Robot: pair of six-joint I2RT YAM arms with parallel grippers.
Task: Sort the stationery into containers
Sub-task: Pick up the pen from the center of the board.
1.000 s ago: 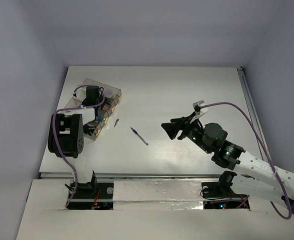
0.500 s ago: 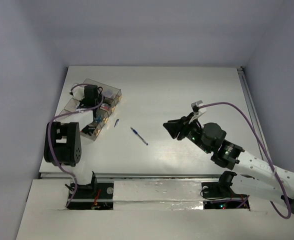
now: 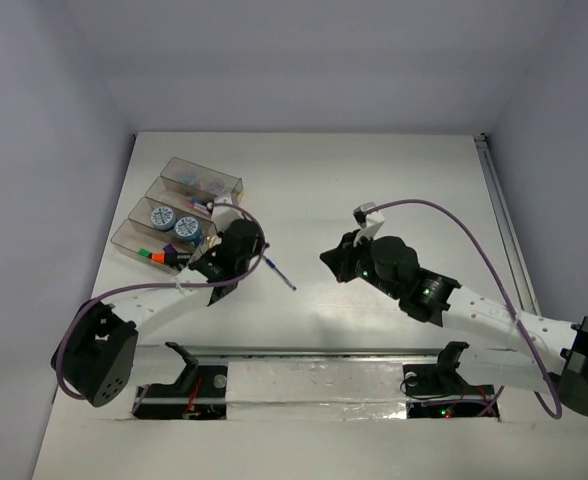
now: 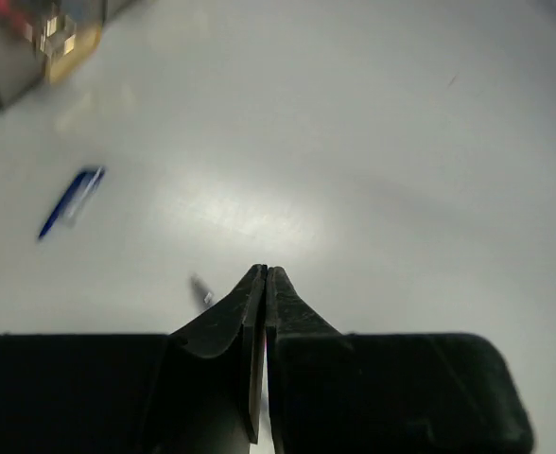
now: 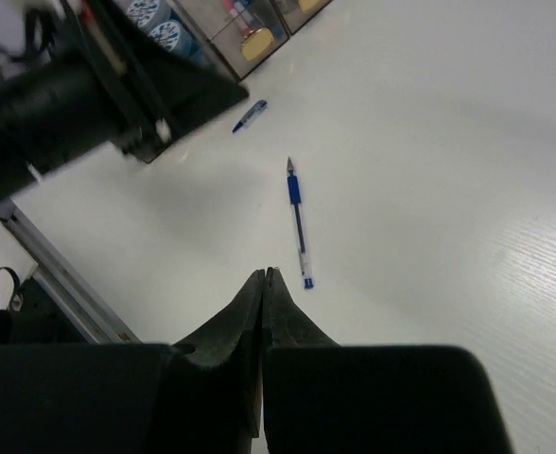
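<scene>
Top view: the white table (image 3: 374, 180) carries everything you need to track. The left arm (image 3: 149, 300) reaches from 7 o'clock towards the table's centre, and the right arm (image 3: 474, 315) comes in from 4 o'clock.

The containers (image 3: 179, 210), four clear brown compartments joined side by side, sit at 10 o'clock on the table.

Your left gripper (image 4: 264, 276) has its fingers pressed together on nothing. It hangs just at 4 o'clock of the containers.

Your right gripper (image 5: 262, 276) is likewise pressed together and empty, well apart at 3 o'clock of the left one.

The blue pen (image 5: 297, 222) lies loose on the table between the two grippers. In the right wrist view it is at 12 o'clock of the fingertips.

Two rolls (image 3: 173, 221) rest in the third compartment from the far side.

Markers (image 3: 154, 253) with green and orange caps lie in the nearest compartment.

A small blue piece (image 5: 250, 115) lies on the table just beside the left gripper, outside the containers.
</scene>
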